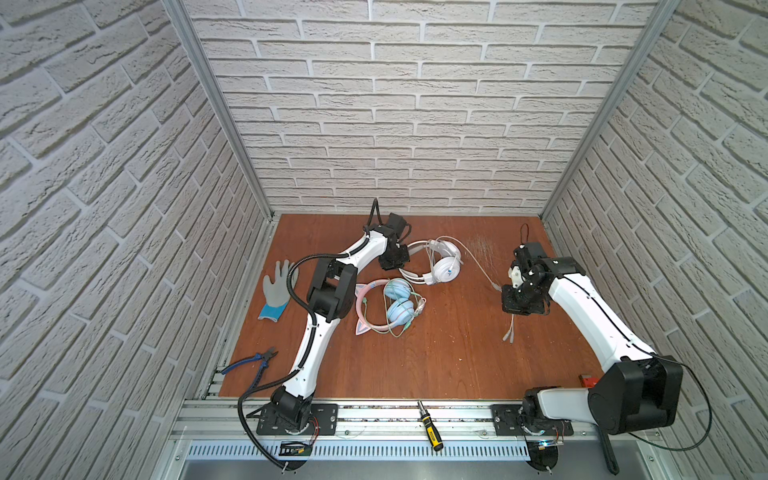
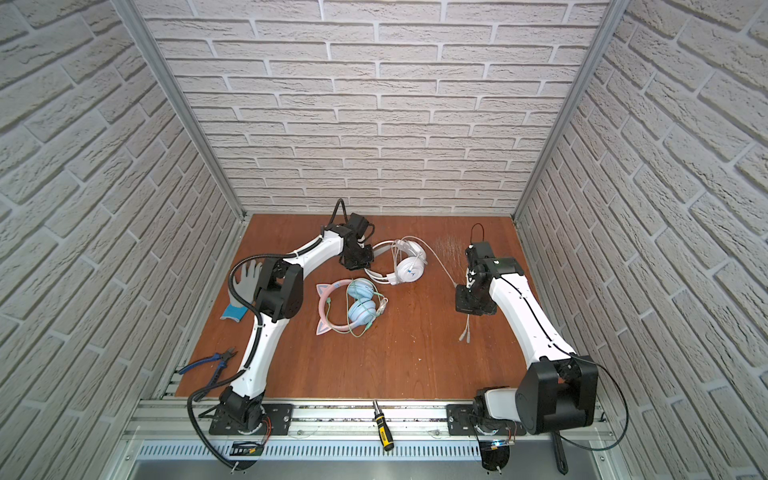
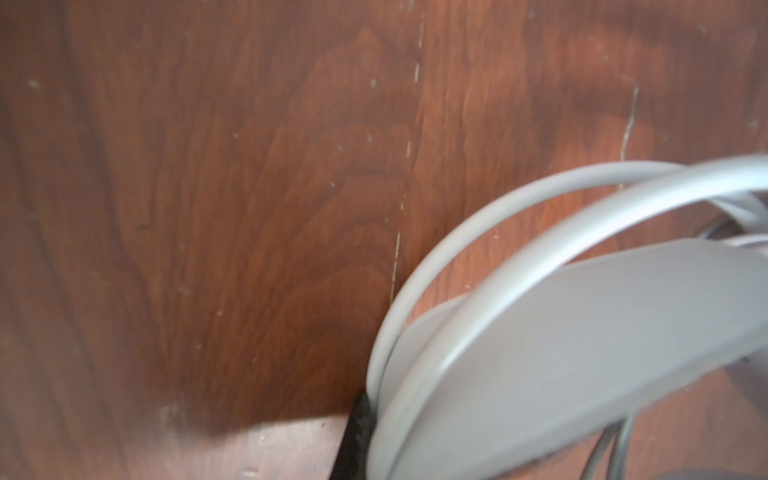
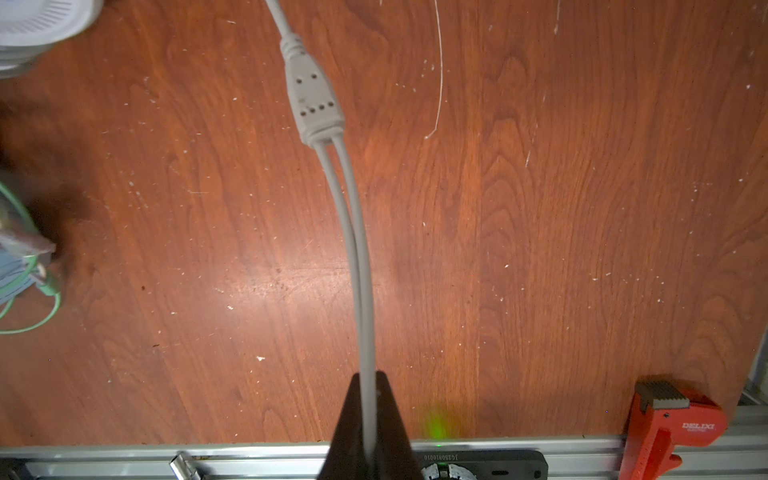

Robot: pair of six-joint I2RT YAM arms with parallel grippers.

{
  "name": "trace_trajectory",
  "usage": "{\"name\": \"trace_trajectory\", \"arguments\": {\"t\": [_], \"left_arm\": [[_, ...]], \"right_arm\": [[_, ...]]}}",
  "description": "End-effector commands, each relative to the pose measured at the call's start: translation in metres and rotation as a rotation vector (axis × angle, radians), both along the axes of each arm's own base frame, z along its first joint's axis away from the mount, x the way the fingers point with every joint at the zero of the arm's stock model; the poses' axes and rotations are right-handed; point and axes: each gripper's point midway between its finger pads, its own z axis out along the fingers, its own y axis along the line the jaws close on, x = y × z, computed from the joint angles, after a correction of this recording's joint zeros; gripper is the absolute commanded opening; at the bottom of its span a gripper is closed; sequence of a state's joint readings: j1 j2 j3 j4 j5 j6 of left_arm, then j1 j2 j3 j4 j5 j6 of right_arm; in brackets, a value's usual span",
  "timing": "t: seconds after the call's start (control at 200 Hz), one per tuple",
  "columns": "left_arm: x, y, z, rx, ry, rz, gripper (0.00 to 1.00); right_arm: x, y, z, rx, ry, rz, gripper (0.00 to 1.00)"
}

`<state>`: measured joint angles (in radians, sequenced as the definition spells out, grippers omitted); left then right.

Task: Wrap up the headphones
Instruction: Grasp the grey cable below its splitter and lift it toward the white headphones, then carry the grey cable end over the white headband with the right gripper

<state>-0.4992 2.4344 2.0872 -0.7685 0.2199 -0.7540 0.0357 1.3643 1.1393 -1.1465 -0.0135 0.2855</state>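
Observation:
The white headphones (image 1: 440,266) lie at the back middle of the wooden table (image 1: 436,365). My left gripper (image 1: 392,264) is shut on their headband (image 3: 561,332); in the left wrist view one black finger (image 3: 353,436) presses against the band and the other is hidden behind it. The white cable (image 1: 478,266) runs right to my right gripper (image 1: 517,305), which is shut on its two thin leads (image 4: 361,291) just past the splitter (image 4: 313,97). The plug ends (image 1: 510,332) hang below it. The pink cat-ear headphones (image 1: 386,305) with blue cups and green cable (image 4: 29,291) lie nearer the front, untouched.
A grey and blue glove (image 1: 277,286) and blue pliers (image 1: 249,363) lie left of the left arm. A screwdriver (image 1: 430,426) rests on the front rail. A red wrench (image 4: 669,424) sits at the front right table edge. Brick walls close three sides.

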Motion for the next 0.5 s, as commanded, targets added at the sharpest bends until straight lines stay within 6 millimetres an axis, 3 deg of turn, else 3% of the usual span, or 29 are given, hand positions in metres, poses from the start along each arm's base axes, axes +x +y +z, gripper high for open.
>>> {"name": "trace_trajectory", "arguments": {"t": [0.0,0.14,0.36,0.495], "left_arm": [[0.004,-0.02,0.047,-0.128,-0.083,-0.091,0.0],[-0.004,-0.019,0.046,-0.149,-0.06,-0.143,0.0],[-0.01,-0.034,0.063,-0.287,-0.049,-0.221,0.0],[-0.012,-0.036,0.065,-0.298,-0.051,-0.244,0.0]], "right_arm": [[0.009,-0.01,-0.015,-0.019,0.0,-0.06,0.05],[0.018,-0.008,-0.03,0.003,0.021,-0.065,0.05],[0.03,0.0,-0.046,0.048,0.047,-0.041,0.05],[0.052,-0.001,-0.046,0.045,0.013,-0.042,0.05]]}}
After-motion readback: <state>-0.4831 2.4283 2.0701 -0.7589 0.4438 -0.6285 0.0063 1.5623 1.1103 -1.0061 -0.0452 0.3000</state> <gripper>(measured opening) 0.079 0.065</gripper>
